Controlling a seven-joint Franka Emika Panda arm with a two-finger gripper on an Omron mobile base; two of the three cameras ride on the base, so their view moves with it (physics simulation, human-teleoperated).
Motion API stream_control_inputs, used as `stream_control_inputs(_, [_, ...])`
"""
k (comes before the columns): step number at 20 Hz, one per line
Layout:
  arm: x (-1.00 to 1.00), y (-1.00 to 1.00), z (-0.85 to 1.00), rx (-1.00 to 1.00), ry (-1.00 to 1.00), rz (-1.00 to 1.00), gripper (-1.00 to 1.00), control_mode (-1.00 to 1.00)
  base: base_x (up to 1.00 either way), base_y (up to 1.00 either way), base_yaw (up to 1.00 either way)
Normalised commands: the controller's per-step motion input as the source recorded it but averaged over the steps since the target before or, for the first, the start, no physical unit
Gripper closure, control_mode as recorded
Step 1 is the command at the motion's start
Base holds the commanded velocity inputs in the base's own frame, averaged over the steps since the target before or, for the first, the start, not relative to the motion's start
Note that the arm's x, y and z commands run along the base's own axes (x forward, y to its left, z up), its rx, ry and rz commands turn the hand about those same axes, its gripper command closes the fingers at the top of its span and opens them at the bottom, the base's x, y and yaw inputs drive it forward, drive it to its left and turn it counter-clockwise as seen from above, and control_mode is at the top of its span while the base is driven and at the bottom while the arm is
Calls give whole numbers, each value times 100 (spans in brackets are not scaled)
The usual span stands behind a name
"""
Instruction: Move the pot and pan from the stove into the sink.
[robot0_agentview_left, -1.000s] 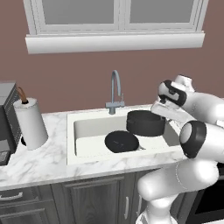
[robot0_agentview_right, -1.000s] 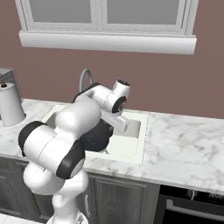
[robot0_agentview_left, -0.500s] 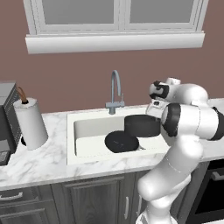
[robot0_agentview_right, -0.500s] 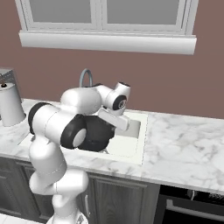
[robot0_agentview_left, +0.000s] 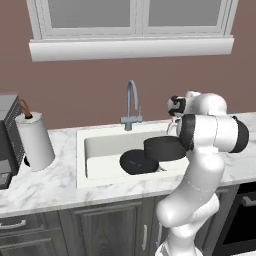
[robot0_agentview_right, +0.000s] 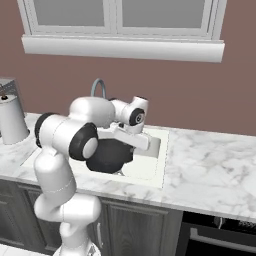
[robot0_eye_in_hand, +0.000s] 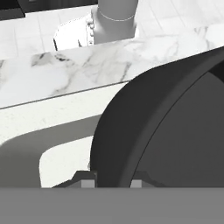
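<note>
Left base view: the pan (robot0_agentview_left: 138, 162) lies flat on the bottom of the sink (robot0_agentview_left: 97, 176).
Pan job: looks done, because the pan is already down in the sink.
Pot place: the pot (robot0_agentview_left: 165, 148) is over the right side of the sink, tipped a bit, just beside the pan. I cannot tell if it touches the bottom yet.
Pot job: almost done, I think. The pot needs to be set down and let go.
Fingers: the gripper (robot0_eye_in_hand: 113, 183) has its two fingers (robot0_eye_in_hand: 87, 183) pinched on the pot's rim, one on each side of the wall, as the hand view shows.
Pot look: dark grey, round, with tall straight sides and a smooth wall. It is open on top and looks empty inside.
Pan look: black, round, wide and low.
Sink look: white, set in the marble counter (robot0_agentview_left: 45, 186), with a grey bent faucet (robot0_agentview_left: 131, 105) at the back.
Right base view: the arm bends over the sink and hides most of the pot (robot0_agentview_right: 110, 156).
Stove: nothing can be said of it from these pictures.
</note>
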Motion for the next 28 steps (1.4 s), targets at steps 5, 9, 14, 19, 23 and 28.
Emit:
stream_control_inputs(5, [-49, 3, -37, -19, -12, 16, 100, -100, 0, 0, 0])
stream_control_inputs(9, [-48, 0, -23, -15, -23, 18, 100, -100, 0, 0, 0])
stream_control_inputs(14, [-45, 0, -5, -9, -26, 14, 100, -100, 0, 0, 0])
stream_control_inputs(19, [6, 0, 0, 0, -3, 1, 100, -100, 0, 0, 0])
stream_control_inputs(23, [44, -14, 8, 5, 0, 0, 100, -100, 0, 0, 0])
stream_control_inputs(28, [66, -21, 18, 9, 1, 0, 100, -100, 0, 0, 0])
